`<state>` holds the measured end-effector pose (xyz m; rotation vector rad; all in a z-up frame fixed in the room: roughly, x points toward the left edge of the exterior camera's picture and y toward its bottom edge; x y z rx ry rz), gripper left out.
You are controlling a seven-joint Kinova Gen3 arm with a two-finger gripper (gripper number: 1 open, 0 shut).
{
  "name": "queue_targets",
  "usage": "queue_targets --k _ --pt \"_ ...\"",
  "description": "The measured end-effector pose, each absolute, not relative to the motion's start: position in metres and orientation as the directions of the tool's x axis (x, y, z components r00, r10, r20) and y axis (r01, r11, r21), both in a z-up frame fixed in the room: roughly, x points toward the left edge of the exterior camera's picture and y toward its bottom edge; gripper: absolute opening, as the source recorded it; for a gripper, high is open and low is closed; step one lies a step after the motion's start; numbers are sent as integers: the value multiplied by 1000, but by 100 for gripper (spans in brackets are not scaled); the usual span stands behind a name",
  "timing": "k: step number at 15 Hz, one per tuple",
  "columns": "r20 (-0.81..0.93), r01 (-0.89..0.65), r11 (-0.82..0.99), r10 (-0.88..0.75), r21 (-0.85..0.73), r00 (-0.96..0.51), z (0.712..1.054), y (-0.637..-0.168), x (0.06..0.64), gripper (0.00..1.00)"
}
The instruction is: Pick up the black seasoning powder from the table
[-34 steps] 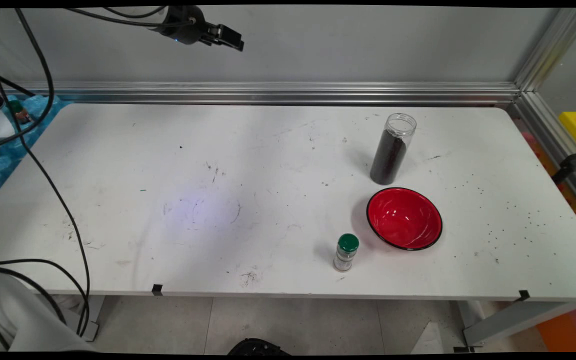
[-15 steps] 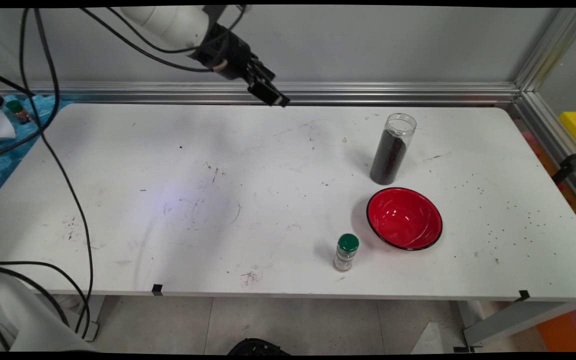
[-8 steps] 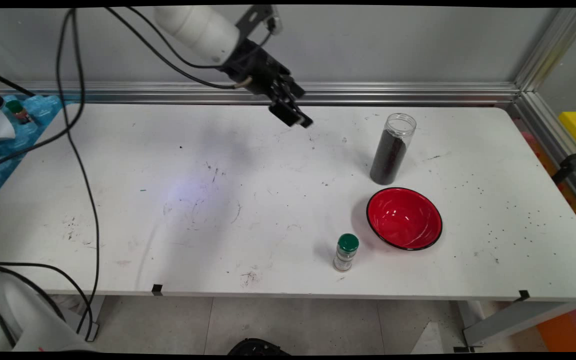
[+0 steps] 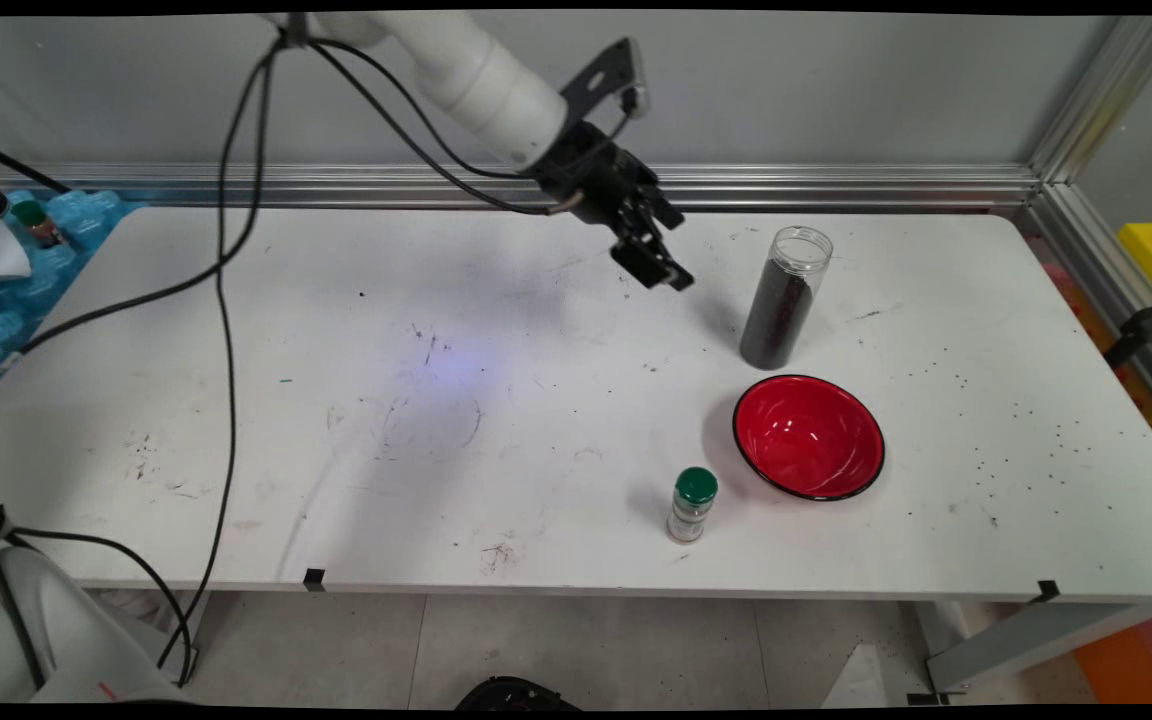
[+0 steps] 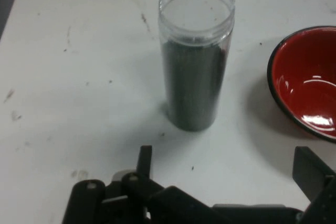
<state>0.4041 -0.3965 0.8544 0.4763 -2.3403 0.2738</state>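
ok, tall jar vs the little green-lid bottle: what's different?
The jar is taller and wider than the bottle. The jar has no lid and its mouth is open; the bottle wears a green cap. The jar holds dark stuff nearly to the neck; the bottle looks pale. Both stand upright near the red bowl.

Layout, main view, clock directions taken on the table. A jar is stood upright in the right half, toward the far edge. A bowl is set just beside it at 6 o'clock, apart from it. A small capped bottle is placed near the bowl at 8 o'clock, close to the near edge. The gripper is held above the table at the jar's 9 o'clock, near it, not touching.
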Motion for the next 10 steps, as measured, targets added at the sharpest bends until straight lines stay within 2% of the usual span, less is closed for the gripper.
queue_targets --k 10 --pt "705 -391 919 -248 -44 -664 801 -433 339 100"
